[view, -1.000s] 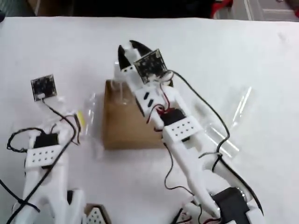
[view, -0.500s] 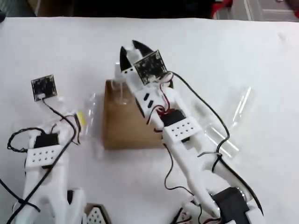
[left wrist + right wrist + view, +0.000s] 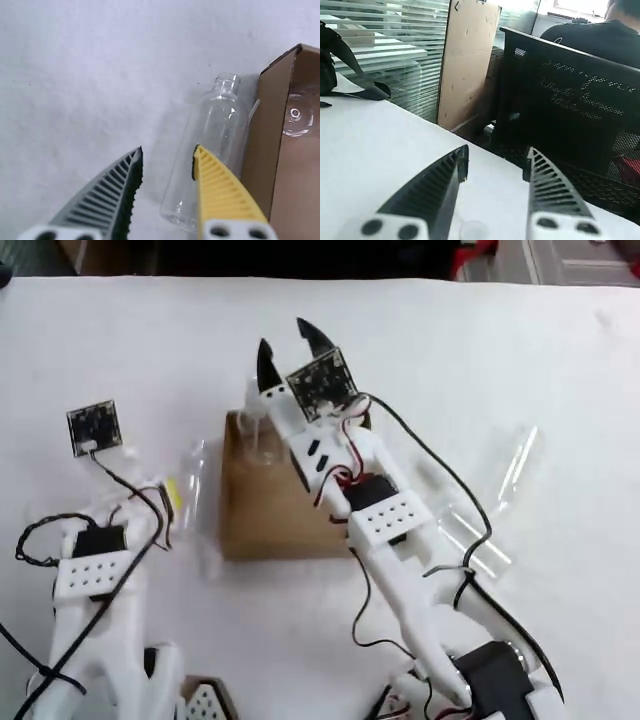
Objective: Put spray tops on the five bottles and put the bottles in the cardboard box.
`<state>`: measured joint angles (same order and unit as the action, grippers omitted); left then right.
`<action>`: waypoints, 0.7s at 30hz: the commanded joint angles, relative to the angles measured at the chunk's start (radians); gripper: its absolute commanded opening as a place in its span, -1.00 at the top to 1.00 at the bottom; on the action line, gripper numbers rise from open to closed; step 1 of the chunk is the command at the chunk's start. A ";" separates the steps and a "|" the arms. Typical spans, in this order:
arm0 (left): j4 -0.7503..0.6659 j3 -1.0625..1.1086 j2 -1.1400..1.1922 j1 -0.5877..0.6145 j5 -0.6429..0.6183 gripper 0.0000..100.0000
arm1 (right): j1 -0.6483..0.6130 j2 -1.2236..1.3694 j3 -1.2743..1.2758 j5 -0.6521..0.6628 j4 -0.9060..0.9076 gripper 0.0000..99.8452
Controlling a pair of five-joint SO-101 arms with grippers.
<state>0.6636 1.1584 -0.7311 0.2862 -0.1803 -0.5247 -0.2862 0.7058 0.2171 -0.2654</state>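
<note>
Uncapped bottle (image 3: 215, 125): lying on table (image 3: 500, 360), just left of cardboard box (image 3: 250, 525) | second bottle (image 3: 258, 430): upright in box's far-left corner | left gripper (image 3: 167, 155): spread, empty, beside lying bottle | right gripper (image 3: 285, 345): spread, empty, over box's far edge

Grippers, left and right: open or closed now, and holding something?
Left gripper: open, holding nothing.
Right gripper: open, holding nothing.

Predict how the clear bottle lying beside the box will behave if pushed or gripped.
The bottle lies on its round side, so a push would probably roll it. It looks empty, so likely light; its smooth clear wall may slip between the fingers.
</note>
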 commanded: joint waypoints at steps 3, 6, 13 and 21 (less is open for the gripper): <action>-0.026 -0.006 -0.028 -0.012 -0.008 0.68 | 0.002 -0.047 -0.014 0.008 -0.013 0.69; -0.026 -0.006 -0.028 -0.012 -0.008 0.68 | 0.002 -0.157 -0.015 0.008 0.082 0.69; -0.026 -0.006 -0.027 -0.012 -0.008 0.68 | 0.117 -0.444 -0.087 0.008 0.526 0.88; -0.026 -0.005 -0.027 -0.012 -0.008 0.68 | 0.375 -0.512 -0.095 0.006 0.823 0.97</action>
<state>0.6636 1.1584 -0.7311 0.2862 -0.1803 -0.2593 -0.7649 0.6552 0.2171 0.4511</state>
